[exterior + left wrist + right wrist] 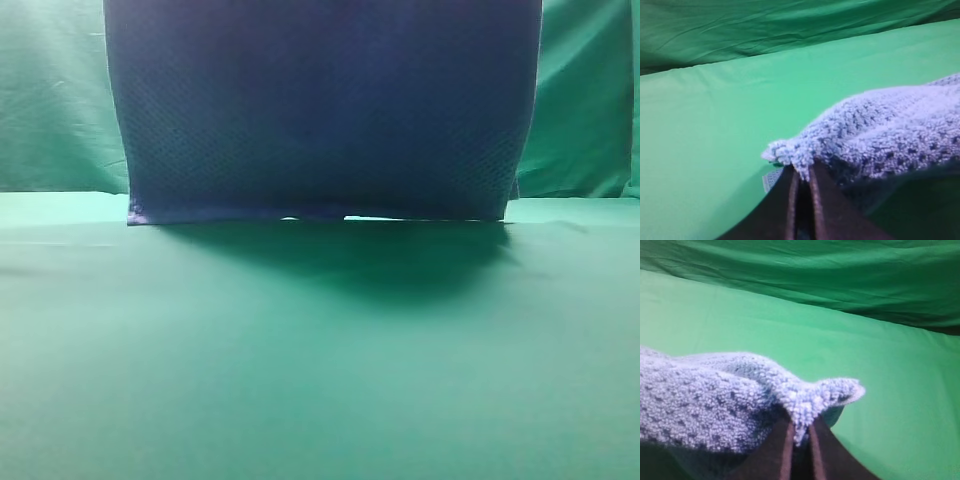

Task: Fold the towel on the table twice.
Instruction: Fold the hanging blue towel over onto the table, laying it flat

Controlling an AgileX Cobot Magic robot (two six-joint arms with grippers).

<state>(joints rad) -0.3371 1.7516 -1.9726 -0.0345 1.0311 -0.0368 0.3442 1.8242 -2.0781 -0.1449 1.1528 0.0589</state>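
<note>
While the towel (320,110) hangs like a curtain at 12 o'clock, hem brushing the table (320,380), the left gripper (801,175) and right gripper (800,432) each pinch a top corner, jaws clamped. Thick, floppy, probably light; corners suit.

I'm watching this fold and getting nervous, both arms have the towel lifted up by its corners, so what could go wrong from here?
1. Each grip is only on a corner tip: the left gripper and right gripper pinch a small tuft of the towel, so the thick cloth could slip out.
2. The towel's bottom edge hangs at or just above the table; moving it could drag and bunch that edge.
3. Uneven arm motion could skew the fold.
</note>
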